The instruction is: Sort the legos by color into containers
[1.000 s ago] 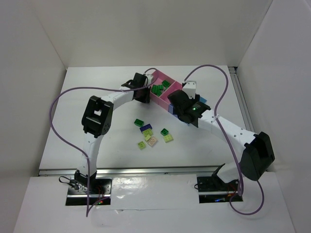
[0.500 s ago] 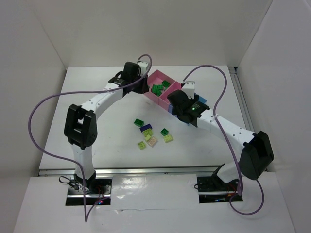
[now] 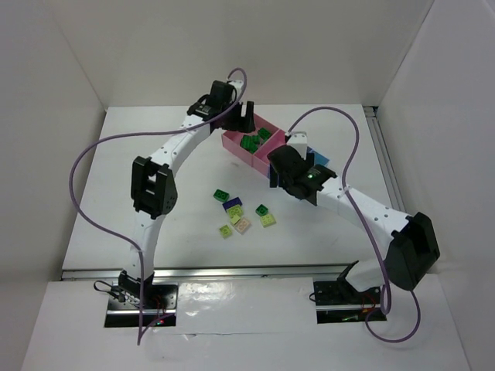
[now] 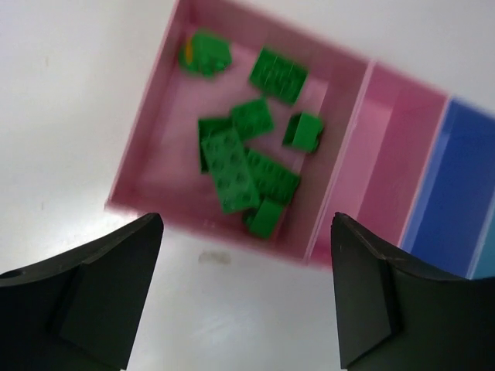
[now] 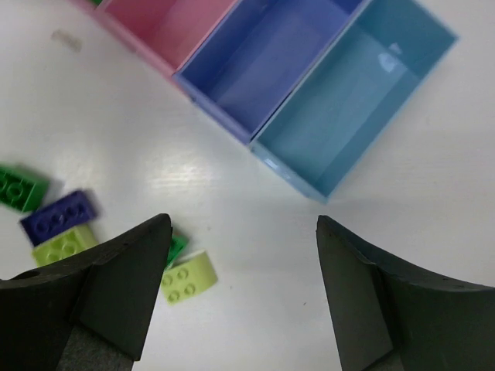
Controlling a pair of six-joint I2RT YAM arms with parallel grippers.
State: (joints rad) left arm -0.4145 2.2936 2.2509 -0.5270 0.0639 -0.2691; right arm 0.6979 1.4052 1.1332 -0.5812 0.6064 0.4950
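The containers are a joined row: a large pink bin (image 4: 143,147), a small pink bin (image 4: 387,154), a violet-blue bin (image 5: 263,62) and a light blue bin (image 5: 356,100). Several dark green legos (image 4: 240,166) lie in the large pink bin. My left gripper (image 4: 246,232) hangs open above that bin's near wall, holding nothing. My right gripper (image 5: 242,232) is open over bare table beside the light blue bin. Close by lie a pale yellow-green brick (image 5: 188,277), a blue-purple brick (image 5: 58,216) and a dark green brick (image 5: 19,188).
Several loose bricks (image 3: 242,216) are scattered on the white table (image 3: 139,154) in front of the bins, between the two arms. White walls enclose the table at the back and both sides. Purple cables loop over each arm.
My left gripper went from shut to open while its arm swung toward the back, over the large pink bin. The right arm shifted slightly left.
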